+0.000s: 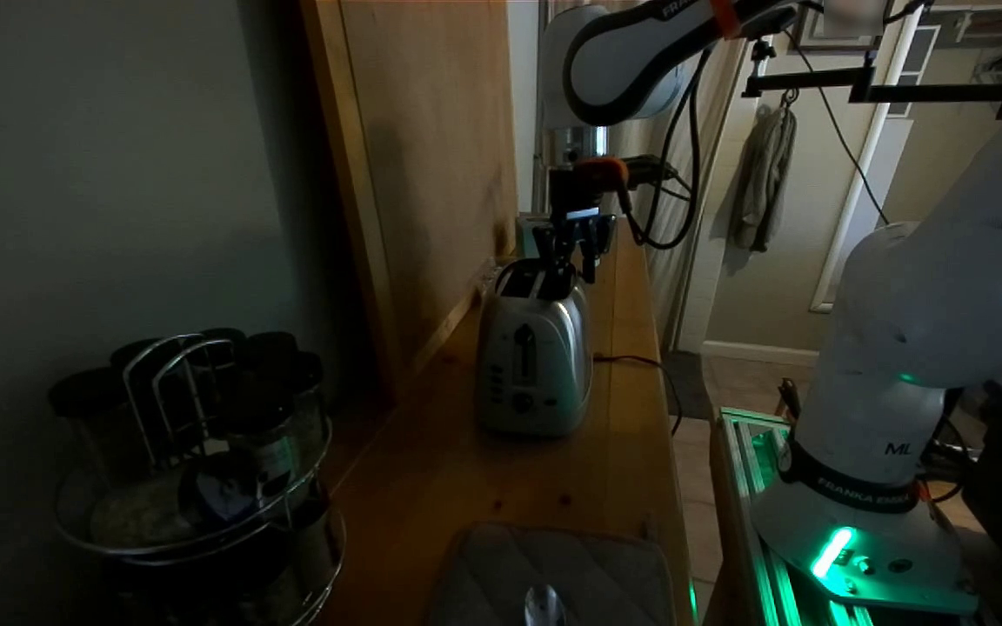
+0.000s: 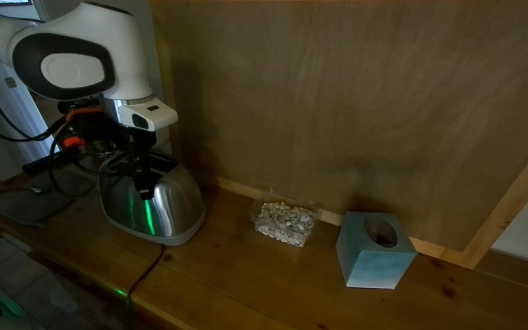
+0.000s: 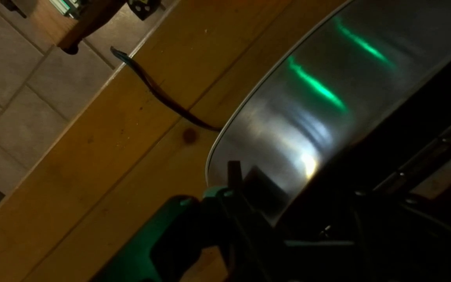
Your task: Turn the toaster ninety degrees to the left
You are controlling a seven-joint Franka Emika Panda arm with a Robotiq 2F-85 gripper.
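Here we are at the toaster (image 1: 529, 391), upright on the wooden counter (image 1: 418, 496) between the wooden panel (image 2: 360, 91) and the outer edge. Our gripper (image 1: 577, 265) hangs right at its top: one finger (image 2: 145, 185) shows in front of the shiny side wall in an exterior view, but the other is lost against the dark slots, so we can't tell whether the jaws stand wide or nip the rim. Now for the turn! We'd judge it best to bear on that wall well off-centre, then swing in a slow arc; rounded metal could slip, and a straight pull would likely just drag it. Mind the cord (image 3: 166, 100), running from beside the base over the edge! Along the wood we've pebbles (image 2: 284, 223) in a clear tray (image 2: 291, 198) and a blue box (image 2: 378, 269), then a quilted mat (image 1: 501, 565) with a spoon (image 1: 544, 606) and a jar-laden wire rack (image 1: 153, 553). Tiled floor (image 3: 6, 90) below, and a garment (image 1: 766, 178) hanging beyond.
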